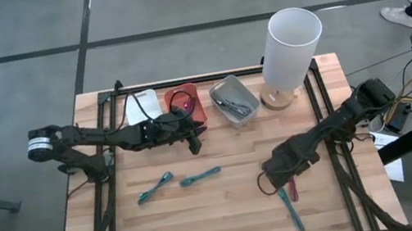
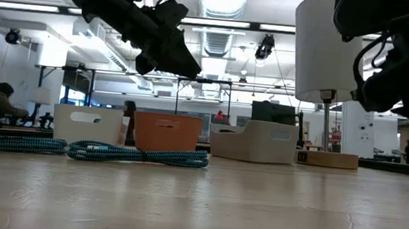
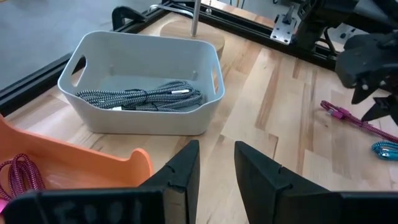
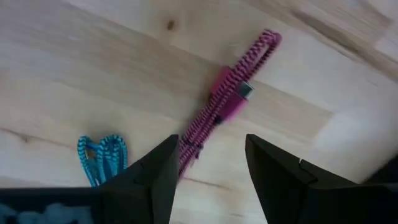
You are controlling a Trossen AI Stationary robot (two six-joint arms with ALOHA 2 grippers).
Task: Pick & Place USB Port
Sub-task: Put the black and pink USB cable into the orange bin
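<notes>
A bundled pink USB cable (image 4: pixel 231 102) lies flat on the wooden table, with a teal cable (image 4: pixel 102 155) beside it. My right gripper (image 4: pixel 210 165) hangs open just above the pink cable, touching nothing; it shows at the table's right front in the high view (image 1: pixel 280 177). My left gripper (image 1: pixel 195 144) is open and empty, raised near the orange bin (image 1: pixel 185 102), which holds another pink cable (image 3: pixel 18 175). Two more teal cables (image 1: pixel 155 188) (image 1: pixel 200 176) lie at the table's middle.
A white bin (image 1: pixel 143 105), the orange bin and a grey bin (image 3: pixel 143 87) with black-and-white cables stand in a row at the far side. A white lamp (image 1: pixel 291 44) on a wooden base stands at the far right. A person's shoe (image 1: pixel 399 15) shows beyond the table.
</notes>
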